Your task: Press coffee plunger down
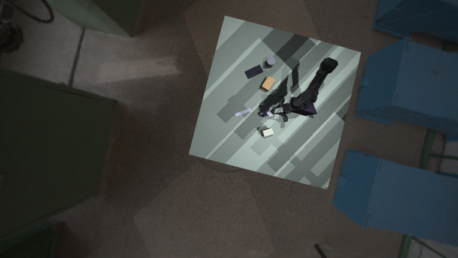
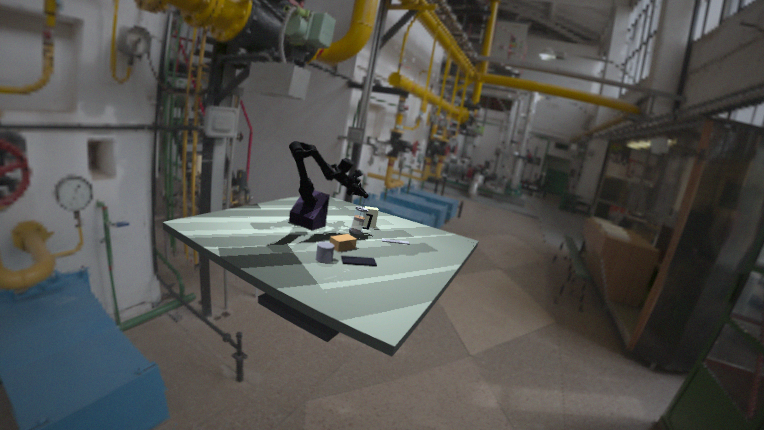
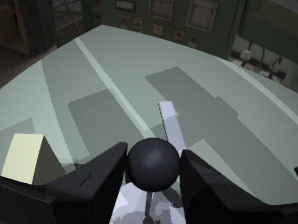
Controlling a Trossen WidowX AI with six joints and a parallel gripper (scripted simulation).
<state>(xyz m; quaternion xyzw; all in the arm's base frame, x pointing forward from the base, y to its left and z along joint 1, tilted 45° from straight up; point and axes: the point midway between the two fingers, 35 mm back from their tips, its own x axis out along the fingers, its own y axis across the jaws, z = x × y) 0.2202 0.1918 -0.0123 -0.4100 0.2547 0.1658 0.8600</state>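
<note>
The coffee press (image 1: 269, 113) (image 2: 357, 223) stands upright on the table (image 1: 211, 134) (image 2: 374, 315). Its pale lid (image 3: 127, 202) shows below the fingers in the wrist view. The dark round plunger knob (image 3: 153, 167) sits on a thin rod (image 3: 149, 201) that stands up out of the lid, with a gap between knob and lid. My gripper (image 3: 153, 153) (image 2: 365, 195) is above the press, shut on the knob, one finger on each side. The plunger's lower end is too small to make out.
A cream block (image 1: 267, 132) (image 2: 374, 214) (image 3: 21, 156) stands close beside the press. A lavender strip (image 1: 242, 113) (image 2: 395, 241) (image 3: 170, 122) lies beyond it. An orange block (image 1: 268, 83) (image 2: 343, 243), a lavender cylinder (image 1: 270, 60) (image 2: 325, 253) and a dark slab (image 1: 253, 71) (image 2: 359, 261) are on the other side.
</note>
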